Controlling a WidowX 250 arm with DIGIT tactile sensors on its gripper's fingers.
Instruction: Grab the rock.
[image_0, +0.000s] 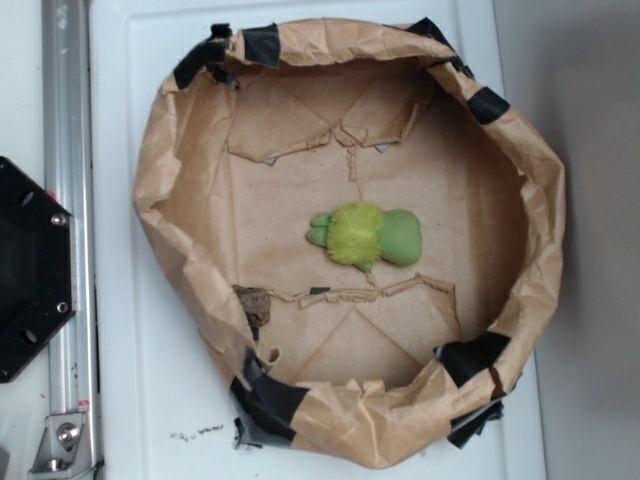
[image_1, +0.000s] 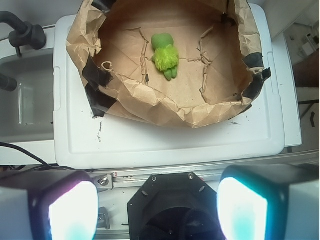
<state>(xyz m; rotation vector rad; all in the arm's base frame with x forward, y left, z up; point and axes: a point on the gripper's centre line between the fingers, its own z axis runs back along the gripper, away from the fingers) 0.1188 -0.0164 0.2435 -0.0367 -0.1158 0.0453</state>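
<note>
Brown paper, crumpled and patched with black tape, forms a round bin (image_0: 545, 200) on a white tabletop (image_0: 150, 400). Inside, the rock (image_0: 252, 303) lies against the bin's wall in the exterior view (the wrist view hides it behind the rim). A green toy (image_0: 365, 236) rests mid-floor, well apart from the rock. Both fingers (image_1: 70, 210) are spread wide with nothing between them, outside the bin, above the black base (image_1: 172, 205).

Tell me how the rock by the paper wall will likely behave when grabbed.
The rock looks craggy and rough, so it probably grips well and resists rolling. It seems rigid, unlike the fuzzy plush toy. It sits tight against the crumpled paper wall, so that wall may crowd one finger of the gripper, whose fingers stand wide apart.
</note>
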